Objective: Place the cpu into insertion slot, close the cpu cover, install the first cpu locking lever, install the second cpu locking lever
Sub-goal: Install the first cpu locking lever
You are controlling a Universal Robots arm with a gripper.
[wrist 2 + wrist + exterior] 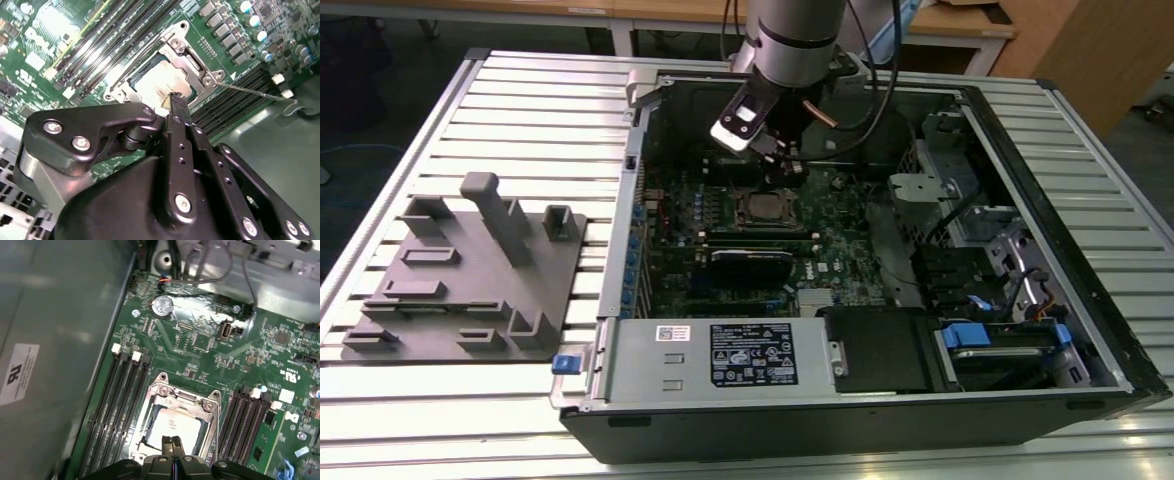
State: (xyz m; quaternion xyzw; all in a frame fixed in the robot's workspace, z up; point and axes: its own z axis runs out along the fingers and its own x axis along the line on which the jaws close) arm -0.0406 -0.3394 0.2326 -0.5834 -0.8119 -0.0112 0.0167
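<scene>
The cpu [176,424] sits in the insertion slot [767,210], its pale face showing through the cut-out of the cpu cover [181,396], which appears to lie flat over it. The gripper [173,442] hangs close over one edge of the slot, fingertips pressed together and holding nothing, so the chip lies just beneath and ahead of the tips. In the second wrist view a thin locking lever [252,91] juts free from the slot's corner. Long black memory slots [117,405] flank the slot on the green motherboard [200,340], deep inside the open computer case [1067,150] on a slatted table [520,110].
</scene>
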